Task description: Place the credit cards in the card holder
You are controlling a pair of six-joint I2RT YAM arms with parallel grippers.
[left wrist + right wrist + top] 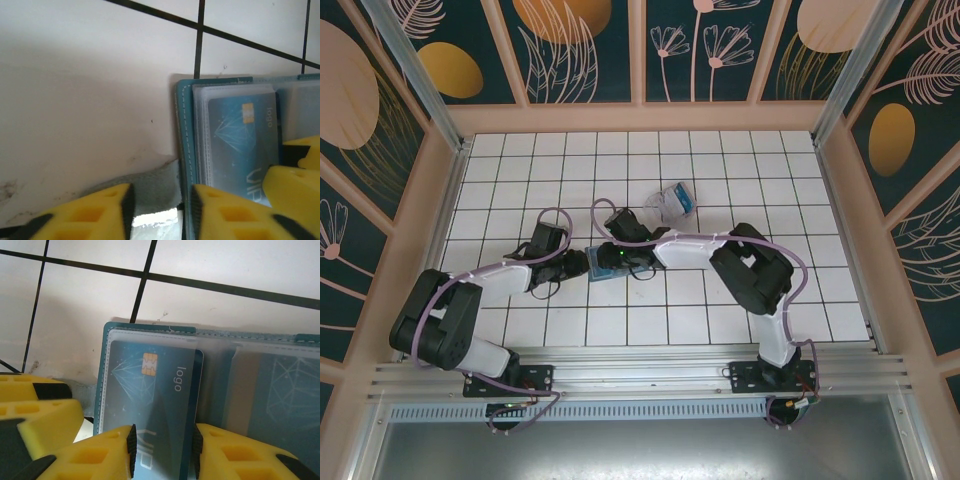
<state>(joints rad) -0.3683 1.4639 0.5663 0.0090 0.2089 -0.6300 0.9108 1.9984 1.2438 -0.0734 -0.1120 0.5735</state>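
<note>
Works a blue card into the spread-open holder.

From above: has both arms meeting at the middle of the white tiled desk (520, 170), over the small teal folding card holder (600, 268), with the clear plastic box (672, 203) well apart behind them. At the left wrist: rests the left pincer (161, 200) at the holder's left edge, jaws released, the holder's grey strap in the gap, one finger (235, 215) over the cover, probably to pin the soft holder flat and open. At the right wrist: poises the right pincer (163, 440) over the bright blue plastic credit card (150, 385), jaws apart and clamping nothing, fingers (90, 455) overlapping its near end, likely to push it deeper; has the card's far end already under the clear sleeve. Shows a second blue card (287, 390) tucked in the neighbouring pocket.
</note>
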